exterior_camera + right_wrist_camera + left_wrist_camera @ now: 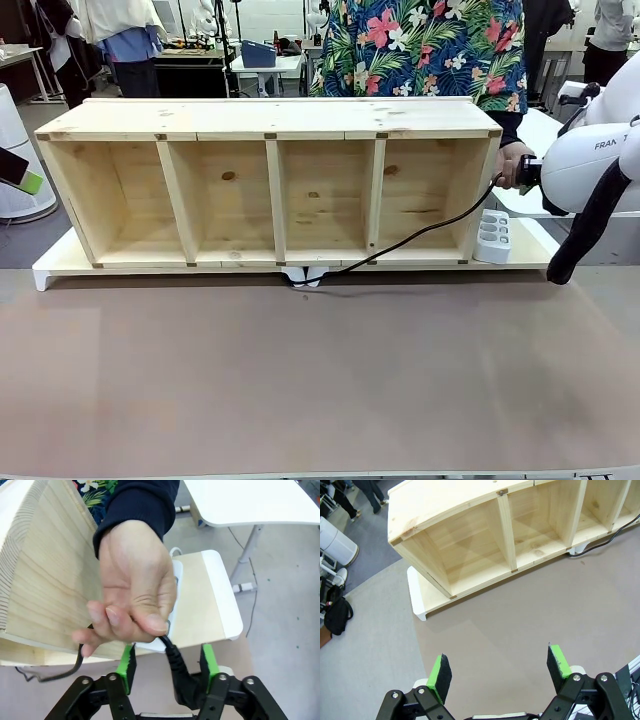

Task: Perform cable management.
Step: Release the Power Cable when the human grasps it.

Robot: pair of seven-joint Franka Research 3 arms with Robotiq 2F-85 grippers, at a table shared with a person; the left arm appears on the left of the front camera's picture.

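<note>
Front view: a 4-bay wooden shelf (270,185) lies across the upper half of the frame on a white board (45,272). The cable (420,238) runs from the frame's lower centre, at the board's front edge, up and right past the shelf's right end to a person's hand (510,165) at right centre. A white power strip (492,236) stands on the board just right of the shelf. The right arm (590,160) enters from the right edge, its wrist meeting the hand.

Right wrist view: the hand (132,595) fills the centre, fingers curled round the cable (172,655). The plug end (187,687) sits between the 2 green pads (208,661) of the right gripper (167,664) at bottom centre; the jaws stand apart, and whether either pad touches the plug cannot be told. The cable's other run hangs to the lower left.

Left wrist view: the left gripper (499,672) at the bottom holds nothing, its jaws wide apart above the brown tabletop (520,615). The shelf (485,530) crosses the top, with the cable (600,544) at the upper right edge.
</note>
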